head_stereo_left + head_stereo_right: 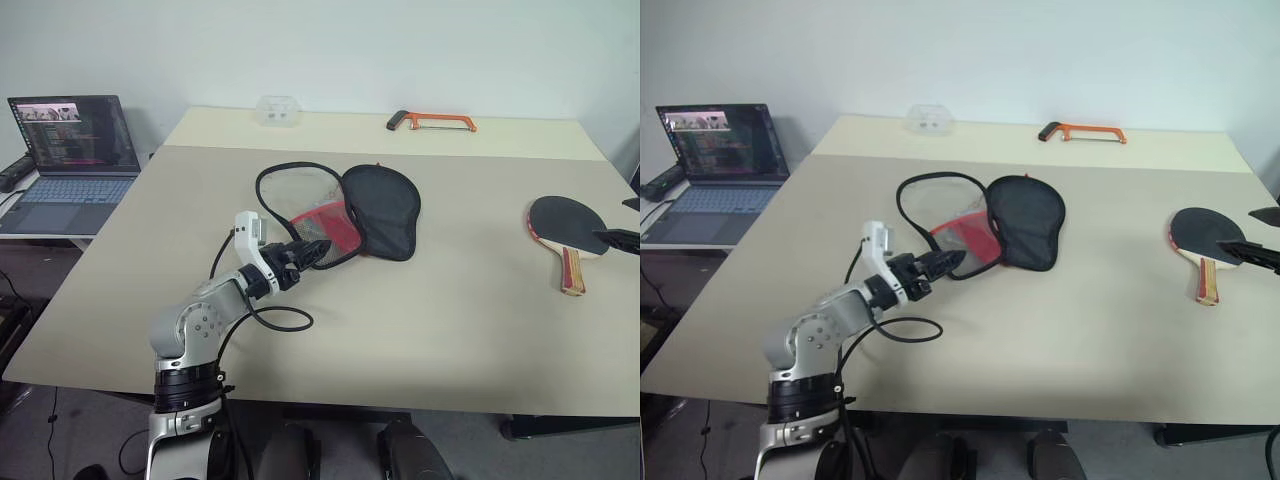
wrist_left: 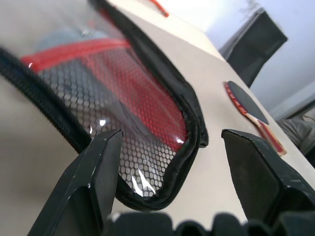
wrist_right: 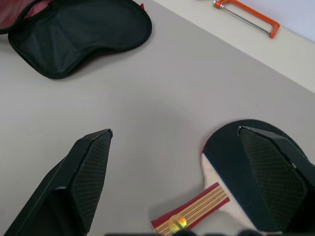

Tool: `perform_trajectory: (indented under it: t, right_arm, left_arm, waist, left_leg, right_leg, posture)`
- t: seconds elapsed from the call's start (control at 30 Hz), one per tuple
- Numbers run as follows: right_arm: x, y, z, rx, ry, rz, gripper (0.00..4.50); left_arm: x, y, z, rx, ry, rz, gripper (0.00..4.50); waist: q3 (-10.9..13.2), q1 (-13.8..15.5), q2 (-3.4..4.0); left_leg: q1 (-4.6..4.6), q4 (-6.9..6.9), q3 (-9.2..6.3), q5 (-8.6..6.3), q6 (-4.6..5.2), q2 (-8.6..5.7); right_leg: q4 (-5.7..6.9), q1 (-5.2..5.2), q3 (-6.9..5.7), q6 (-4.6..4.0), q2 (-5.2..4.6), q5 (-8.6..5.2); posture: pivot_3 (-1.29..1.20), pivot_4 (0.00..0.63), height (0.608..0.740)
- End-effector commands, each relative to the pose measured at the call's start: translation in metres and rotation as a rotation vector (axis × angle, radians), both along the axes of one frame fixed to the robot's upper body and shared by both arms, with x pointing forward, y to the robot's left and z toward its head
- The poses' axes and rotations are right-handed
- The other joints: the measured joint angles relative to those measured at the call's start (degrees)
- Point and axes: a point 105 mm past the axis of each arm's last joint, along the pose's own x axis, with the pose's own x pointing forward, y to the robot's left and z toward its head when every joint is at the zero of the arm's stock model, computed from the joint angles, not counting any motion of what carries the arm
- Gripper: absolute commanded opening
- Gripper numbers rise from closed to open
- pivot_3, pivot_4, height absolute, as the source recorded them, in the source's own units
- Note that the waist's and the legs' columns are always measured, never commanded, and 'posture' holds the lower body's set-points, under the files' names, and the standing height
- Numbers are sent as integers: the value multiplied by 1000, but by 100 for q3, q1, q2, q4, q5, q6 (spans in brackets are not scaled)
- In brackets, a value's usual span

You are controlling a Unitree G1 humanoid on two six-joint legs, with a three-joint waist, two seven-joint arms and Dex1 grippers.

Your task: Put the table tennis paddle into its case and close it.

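Note:
The case (image 1: 385, 205) lies unzipped and spread flat in the middle of the table, its black half to the right and its clear half with the red panel (image 1: 335, 225) to the left. My left gripper (image 1: 322, 247) is open and level at the case's near narrow end. In the left wrist view that mesh-and-red end (image 2: 147, 123) lies between the fingers (image 2: 98, 162), and I cannot tell whether they touch it. The table tennis paddle (image 1: 562, 225) rests flat at the table's right, handle toward me. My right gripper (image 3: 174, 130) hovers open above it, holding nothing.
An orange hacksaw (image 1: 432, 122) and a small clear plastic box (image 1: 277, 110) lie on the far table. An open laptop (image 1: 70, 150) stands on a lower desk to the left. A black cable (image 1: 280, 318) loops on the table beside my left arm.

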Motion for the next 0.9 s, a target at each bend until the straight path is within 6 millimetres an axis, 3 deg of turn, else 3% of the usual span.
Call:
perform_trajectory:
  t: [0.03,0.23,0.33,0.5,0.7,0.9]
  right_arm:
    - [-7,-4,23,-31,-67,-9,4500]
    - [-10,-7,21,-35,-65,-18,4500]
    - [-10,-6,18,-33,-63,-19,4500]
    - [-9,-5,18,-32,-62,-18,4500]
    - [-9,-4,21,-35,-70,-20,4500]
    - [-11,-6,21,-36,-70,-27,4500]
  left_arm:
    - [-5,3,12,-33,-45,1,3483]
    - [-20,38,36,-250,-128,46,3483]
    - [-20,53,35,-330,-123,113,3483]
    - [-8,33,12,-263,-31,105,3483]
    - [11,15,0,-276,14,122,3483]
    - [16,-2,-11,-270,49,116,3483]
  waist:
    - [0,0,0]
    - [0,-9,0]
    - [0,-9,0]
    - [0,23,0]
    - [0,45,0]
    - [-1,39,2]
  left_leg:
    - [0,0,0,0,0,0]
    - [0,-2,-2,0,0,6]
    - [0,-1,-1,0,0,7]
    - [3,0,-6,0,0,-3]
    - [0,-3,-14,-1,1,-4]
    - [-4,-12,-13,-1,0,-2]
  right_leg:
    - [-1,0,0,0,0,0]
    - [-4,0,-2,-1,0,0]
    - [-4,1,-2,0,-2,0]
    - [-16,13,-6,2,-2,1]
    - [-46,26,-14,5,0,5]
    - [-74,28,-10,6,3,6]
  posture:
    - [0,150,740]
    - [0,150,740]
    - [0,150,740]
    - [0,150,740]
    - [0,150,740]
    - [0,150,740]
